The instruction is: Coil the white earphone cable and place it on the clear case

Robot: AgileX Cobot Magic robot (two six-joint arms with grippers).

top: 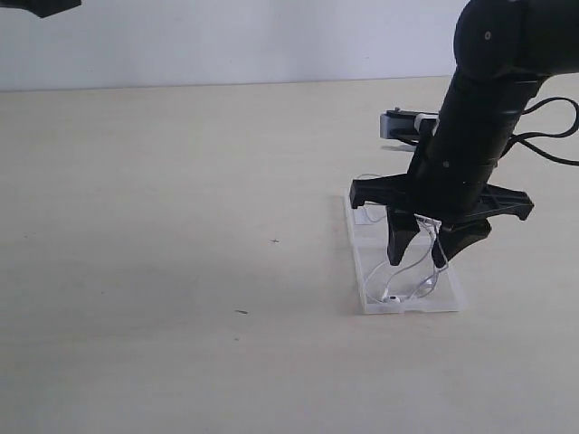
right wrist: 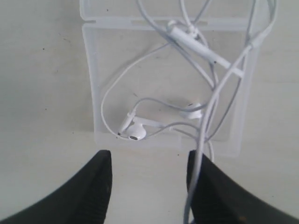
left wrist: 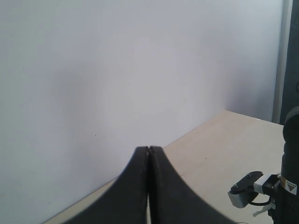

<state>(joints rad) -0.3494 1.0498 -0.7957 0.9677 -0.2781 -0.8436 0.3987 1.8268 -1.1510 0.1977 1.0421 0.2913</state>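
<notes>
Right pincer [top: 418, 262] hangs released over the case [right wrist: 117, 51] on the desk [top: 181, 226]. The cable [right wrist: 136, 132] lies tangled on the case, one strand trailing up a finger. Left pincer [left wrist: 148, 154] is clenched, empty.

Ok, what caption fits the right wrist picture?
Open right gripper above the white earphone cable heaped on the clear case, one strand trailing past a finger.

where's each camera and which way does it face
Exterior: off the arms, looks across the table at the right pincer over the clear case.
Left wrist: held high, faces the wall; shut left pincer shows.
Right wrist: looks down on the white earphone cable; open pincer shows.
Exterior and right wrist share case and cable.
</notes>
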